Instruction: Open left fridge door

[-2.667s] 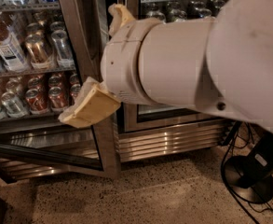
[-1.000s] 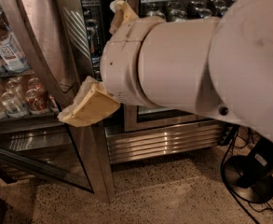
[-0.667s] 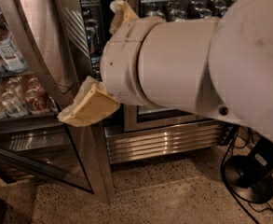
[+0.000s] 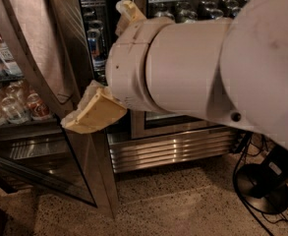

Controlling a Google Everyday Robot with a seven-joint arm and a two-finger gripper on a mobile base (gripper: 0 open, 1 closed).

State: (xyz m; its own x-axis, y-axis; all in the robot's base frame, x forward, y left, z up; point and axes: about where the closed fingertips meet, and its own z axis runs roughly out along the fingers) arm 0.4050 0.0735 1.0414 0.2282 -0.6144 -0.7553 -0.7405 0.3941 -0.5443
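The left fridge door (image 4: 60, 43) stands swung well out toward the left, its steel frame edge running down to the floor and its glass pane showing bottles and cans behind it. In the opened gap, shelves of cans (image 4: 94, 38) inside the fridge (image 4: 173, 149) show. My gripper (image 4: 92, 64) sits at the door's edge, in front of the thick white wrist. Its tan fingers (image 4: 92, 112) are spread far apart, one low beside the frame and one high near the top, and nothing shows clamped between them.
The right glass door (image 4: 197, 4) stays closed with cans behind it. A black round stand base with cables (image 4: 264, 186) sits on the speckled floor (image 4: 183, 205) at the lower right. My white arm fills the right half of the view.
The left door has swung much further open since the oldest frame, exposing the inner shelves. Over the last second the door has moved slightly further open.
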